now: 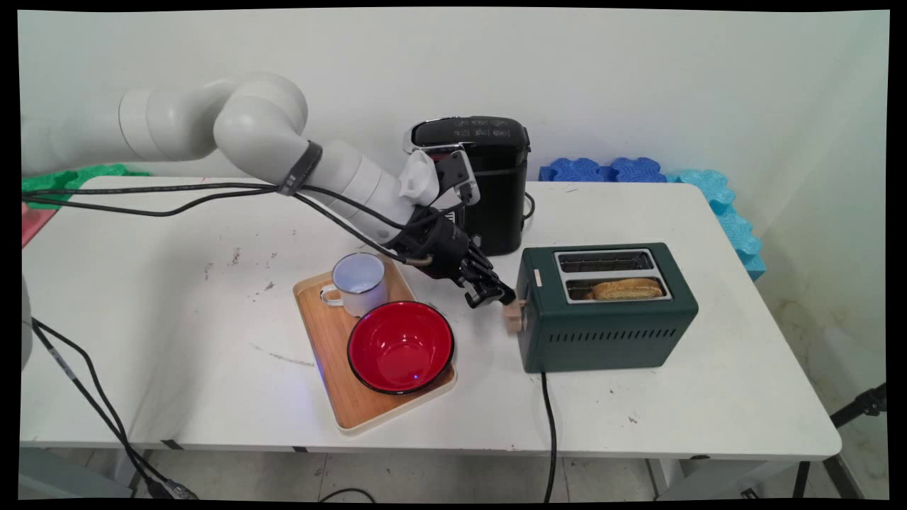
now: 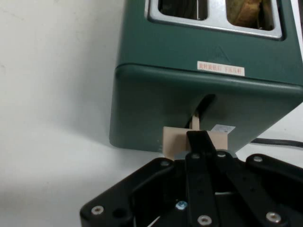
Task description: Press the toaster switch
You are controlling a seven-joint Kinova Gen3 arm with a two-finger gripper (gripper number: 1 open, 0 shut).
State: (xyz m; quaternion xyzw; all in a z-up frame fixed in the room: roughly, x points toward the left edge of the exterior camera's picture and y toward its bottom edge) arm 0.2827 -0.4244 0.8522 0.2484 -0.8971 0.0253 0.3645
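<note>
toaster lever (image 2: 195, 142), end effector (image 2: 199, 137) touching, bowl (image 1: 400, 346) nearby

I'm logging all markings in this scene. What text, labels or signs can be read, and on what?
No text can be read.
Green toaster: white sticker with red characters, too blurred to read; the same sticker is too small in the main view.
Black coffee machine: pale markings on its top panel, too small to read.

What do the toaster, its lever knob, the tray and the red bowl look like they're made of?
Toaster: likely painted metal, matte dark green, with shiny steel trim around the slots. Lever knob, where the gripper presses: pale tan, probably wood or plastic. Tray: light wood or bamboo, with faint grain showing. Red bowl: glossy with a black rim, perhaps enamel or lacquered plastic.
</note>
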